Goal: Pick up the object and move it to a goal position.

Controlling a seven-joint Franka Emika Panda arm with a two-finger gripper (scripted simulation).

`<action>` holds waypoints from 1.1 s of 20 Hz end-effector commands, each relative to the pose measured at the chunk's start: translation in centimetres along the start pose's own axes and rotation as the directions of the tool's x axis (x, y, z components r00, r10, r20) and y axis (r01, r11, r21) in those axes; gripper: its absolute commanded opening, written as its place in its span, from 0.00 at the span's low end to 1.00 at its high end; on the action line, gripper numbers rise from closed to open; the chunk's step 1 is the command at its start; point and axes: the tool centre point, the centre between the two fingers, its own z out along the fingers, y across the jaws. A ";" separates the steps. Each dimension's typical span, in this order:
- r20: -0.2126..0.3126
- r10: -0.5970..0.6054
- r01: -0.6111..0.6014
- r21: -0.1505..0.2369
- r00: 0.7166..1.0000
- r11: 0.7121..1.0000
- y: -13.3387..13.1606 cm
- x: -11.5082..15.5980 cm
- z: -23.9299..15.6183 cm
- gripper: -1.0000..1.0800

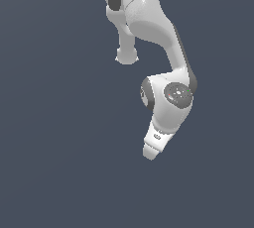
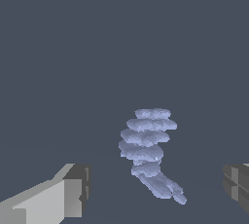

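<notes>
The object (image 2: pixel 148 152) is a pale lavender-blue ridged, screw-like piece lying on the dark grey floor. In the wrist view it sits between my two fingertips, nearer the middle of the gap, with space on both sides. My gripper (image 2: pixel 155 189) is open, and one fingertip (image 2: pixel 73 189) shows clearly while the other sits at the frame edge. In the exterior view the white arm reaches down and the gripper (image 1: pixel 150 153) points at the floor; the object is hidden there behind the hand.
The floor (image 1: pixel 59 147) is a plain dark grey surface all around. The arm's base link (image 1: pixel 126 56) stands behind the hand.
</notes>
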 end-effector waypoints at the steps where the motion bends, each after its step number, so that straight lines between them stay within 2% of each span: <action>1: 0.001 -0.001 0.001 0.001 1.000 1.000 -0.1 0.0 0.8 0.96; 8: 0.001 -0.005 0.005 0.001 1.000 1.000 -0.1 -0.1 4.4 0.96; 14: 0.000 -0.005 0.005 0.001 1.000 1.000 0.0 0.0 4.7 0.96; 15: 0.000 -0.005 0.005 0.001 1.000 1.000 0.0 0.0 4.7 0.00; 22: 0.000 -0.005 0.005 0.001 1.000 1.000 0.0 0.0 4.7 0.00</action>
